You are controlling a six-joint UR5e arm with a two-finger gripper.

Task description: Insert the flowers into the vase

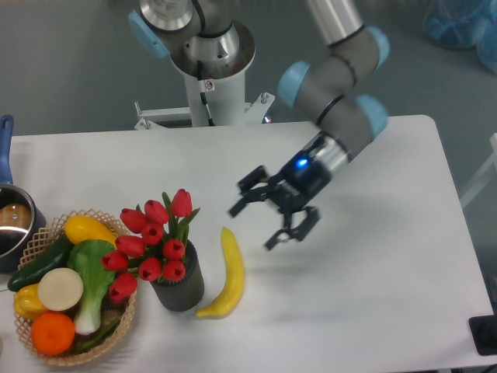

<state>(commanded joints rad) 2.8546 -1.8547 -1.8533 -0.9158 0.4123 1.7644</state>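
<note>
The flowers (pixel 149 245), red tulips with green leaves, stand with their stems down inside the vase (pixel 180 287), a short dark cylinder near the table's front left. The blooms lean left over the basket's edge. My gripper (pixel 255 226) is open and holds nothing. It hangs well to the right of the vase, above the table, with its fingers spread toward the left.
A yellow banana (pixel 225 273) lies just right of the vase. A wicker basket (pixel 129 309) with vegetables and fruit sits at the front left, touching the tulips. A metal pot (pixel 14 225) with a blue handle stands at the left edge.
</note>
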